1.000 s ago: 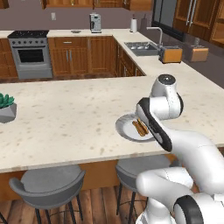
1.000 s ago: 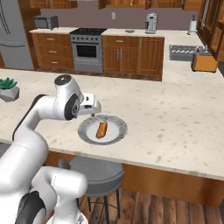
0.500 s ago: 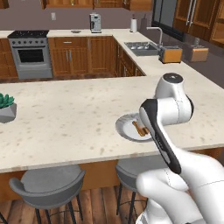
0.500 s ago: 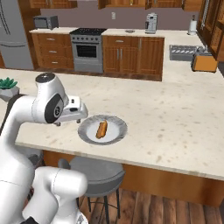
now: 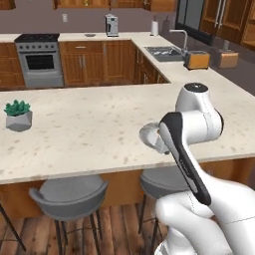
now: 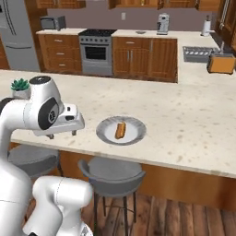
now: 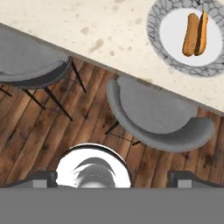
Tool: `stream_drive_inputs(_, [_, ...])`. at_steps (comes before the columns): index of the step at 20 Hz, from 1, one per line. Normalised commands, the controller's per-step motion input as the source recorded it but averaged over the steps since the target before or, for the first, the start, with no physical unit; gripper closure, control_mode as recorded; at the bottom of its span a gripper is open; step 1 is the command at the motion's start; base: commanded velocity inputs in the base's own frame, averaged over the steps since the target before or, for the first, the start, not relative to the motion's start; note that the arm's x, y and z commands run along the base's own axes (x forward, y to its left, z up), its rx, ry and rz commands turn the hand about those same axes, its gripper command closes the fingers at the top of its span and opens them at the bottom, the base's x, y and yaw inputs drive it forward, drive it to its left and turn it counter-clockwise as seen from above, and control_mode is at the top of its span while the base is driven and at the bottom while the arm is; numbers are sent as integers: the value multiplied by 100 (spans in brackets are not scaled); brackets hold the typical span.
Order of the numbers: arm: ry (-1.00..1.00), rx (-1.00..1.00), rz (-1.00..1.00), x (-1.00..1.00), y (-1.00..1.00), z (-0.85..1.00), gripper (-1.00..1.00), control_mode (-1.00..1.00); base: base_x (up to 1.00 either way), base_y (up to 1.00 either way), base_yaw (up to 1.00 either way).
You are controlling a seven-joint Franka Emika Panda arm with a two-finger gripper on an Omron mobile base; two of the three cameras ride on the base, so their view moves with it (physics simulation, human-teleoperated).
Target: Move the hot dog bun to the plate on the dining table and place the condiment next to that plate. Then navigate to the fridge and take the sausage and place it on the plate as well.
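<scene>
The hot dog bun [image 6: 120, 130] lies on the round grey-rimmed plate [image 6: 104, 132] near the front edge of the dining counter. The hand view looks straight down, with the bun [image 7: 195, 34] and plate [image 7: 155, 27] at its upper right. My gripper [image 6: 62, 134] hangs open and empty over the counter's front edge, left of the plate and apart from it. In the hand view the gripper [image 7: 116, 178] has its tips spread wide above the floor. In the left base view my arm covers most of the plate [image 5: 145, 133]. The condiment and the sausage are out of view. The steel fridge [image 6: 13, 34] stands far left.
Two grey stools [image 7: 157, 118] [image 7: 30, 57] stand under the counter edge on the wooden floor. A potted plant [image 5: 18, 113] sits at the counter's left end. Stove [image 5: 39, 60], sink [image 5: 164, 51] and orange toaster [image 5: 197, 60] line the back counters.
The arm has drawn back from beside the plate toward the counter's front edge. The bun stays on the plate and the gripper stays open.
</scene>
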Motion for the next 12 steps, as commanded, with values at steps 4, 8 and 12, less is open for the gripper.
stream_drive_inputs(4, [0, 0, 0, 0, 0, 0, -100, 100, -28, 100, 0])
stream_drive_inputs(8, [0, 0, 0, 0, 0, 0, -100, 100, -8, 100, 0])
stream_drive_inputs(12, [0, 0, 0, 0, 0, 0, -100, 100, 0, 100, 0])
